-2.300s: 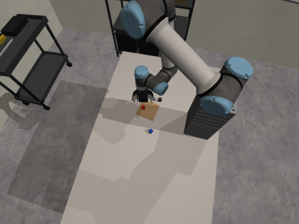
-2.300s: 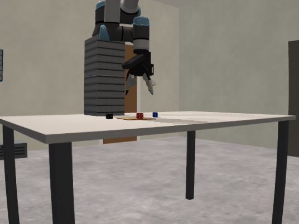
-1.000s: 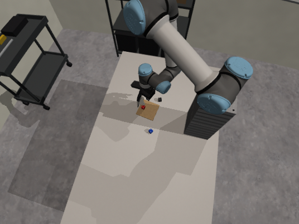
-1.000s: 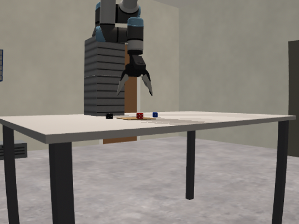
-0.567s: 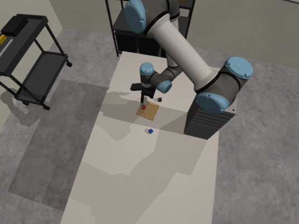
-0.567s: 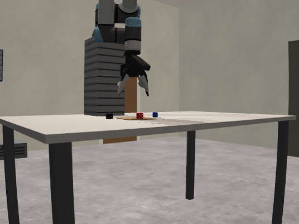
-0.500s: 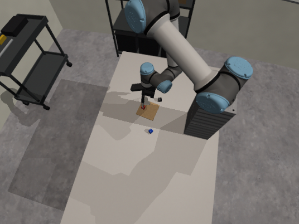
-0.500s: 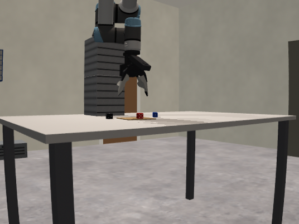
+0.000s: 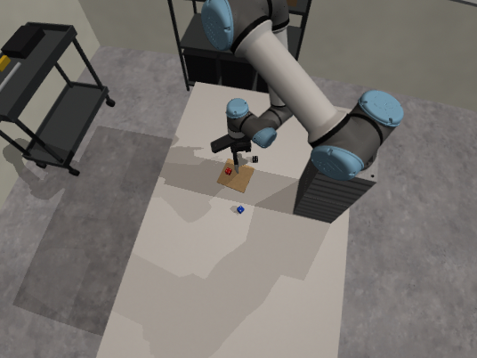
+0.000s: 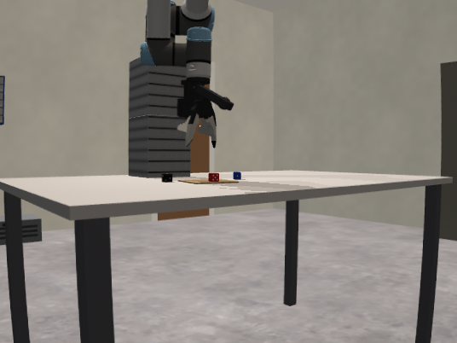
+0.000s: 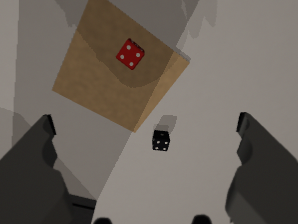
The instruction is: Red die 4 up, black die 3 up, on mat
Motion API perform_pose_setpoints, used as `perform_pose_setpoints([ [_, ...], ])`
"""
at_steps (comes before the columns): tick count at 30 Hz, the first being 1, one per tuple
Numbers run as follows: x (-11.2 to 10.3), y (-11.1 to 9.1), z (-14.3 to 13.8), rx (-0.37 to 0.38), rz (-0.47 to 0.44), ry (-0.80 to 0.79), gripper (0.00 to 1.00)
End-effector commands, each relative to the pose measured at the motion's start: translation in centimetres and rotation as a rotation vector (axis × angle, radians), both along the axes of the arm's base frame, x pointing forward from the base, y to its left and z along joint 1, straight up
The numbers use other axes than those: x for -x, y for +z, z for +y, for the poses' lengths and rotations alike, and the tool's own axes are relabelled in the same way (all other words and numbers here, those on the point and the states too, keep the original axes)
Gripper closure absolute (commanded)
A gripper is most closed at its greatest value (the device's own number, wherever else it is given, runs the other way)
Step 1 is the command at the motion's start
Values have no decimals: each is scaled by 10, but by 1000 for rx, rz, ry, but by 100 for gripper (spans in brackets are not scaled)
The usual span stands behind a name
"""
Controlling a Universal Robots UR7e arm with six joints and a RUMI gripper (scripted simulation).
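The red die (image 11: 131,54) sits flat on the brown mat (image 11: 118,82) with four pips on top; it also shows in the top and exterior views (image 9: 228,171) (image 10: 214,177). The black die (image 11: 160,140) lies on the table just off the mat's corner, top face showing four pips; it also shows in the top and exterior views (image 9: 255,158) (image 10: 167,177). The blue die (image 9: 240,209) (image 10: 237,175) lies on the table away from the mat. My gripper (image 11: 147,114) (image 10: 201,138) hangs open and empty well above the table, over the black die and the mat's edge.
The robot's ribbed grey pedestal (image 9: 331,191) stands at the table's right edge close to the mat. A dark shelf rack (image 9: 214,53) stands behind the table's far end, and a black cart (image 9: 40,93) stands on the floor to the left.
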State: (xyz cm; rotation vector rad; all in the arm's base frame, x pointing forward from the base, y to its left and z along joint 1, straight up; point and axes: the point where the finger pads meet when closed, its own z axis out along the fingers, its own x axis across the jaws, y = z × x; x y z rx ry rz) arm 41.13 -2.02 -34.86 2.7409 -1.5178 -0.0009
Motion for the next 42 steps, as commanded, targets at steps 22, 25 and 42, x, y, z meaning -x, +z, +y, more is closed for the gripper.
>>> perform_pose_setpoints([
  [22, 22, -1, -12, -9, -2, 787, 0],
  [25, 25, -2, -13, -9, -1, 880, 0],
  [42, 41, -3, -25, -9, 1, 1359, 0],
])
